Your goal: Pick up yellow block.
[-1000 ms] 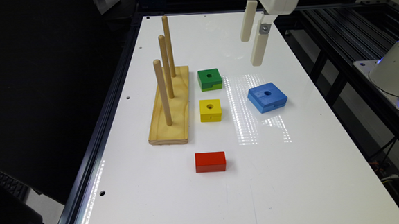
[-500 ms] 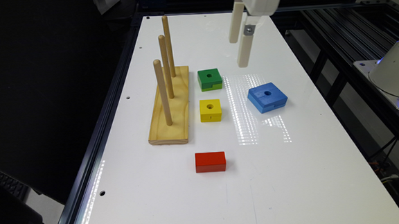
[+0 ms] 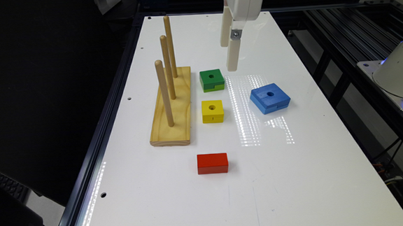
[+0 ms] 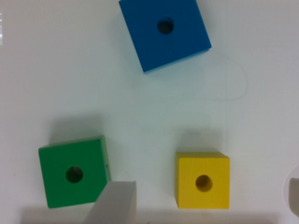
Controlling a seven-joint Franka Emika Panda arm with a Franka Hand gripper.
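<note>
Gleaming white table, dark surroundings

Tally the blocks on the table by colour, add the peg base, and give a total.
green block: 1
yellow block: 1
blue block: 1
red block: 1
wooden peg base with three upright pegs: 1
Total: 5

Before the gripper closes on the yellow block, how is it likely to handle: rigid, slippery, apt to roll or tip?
The yellow block looks like rigid painted wood, so it probably won't deform. Its flat, squat shape on the table suggests it won't roll or tip. The smooth paint might be slightly slippery, though its parallel sides favor a pinch.
</note>
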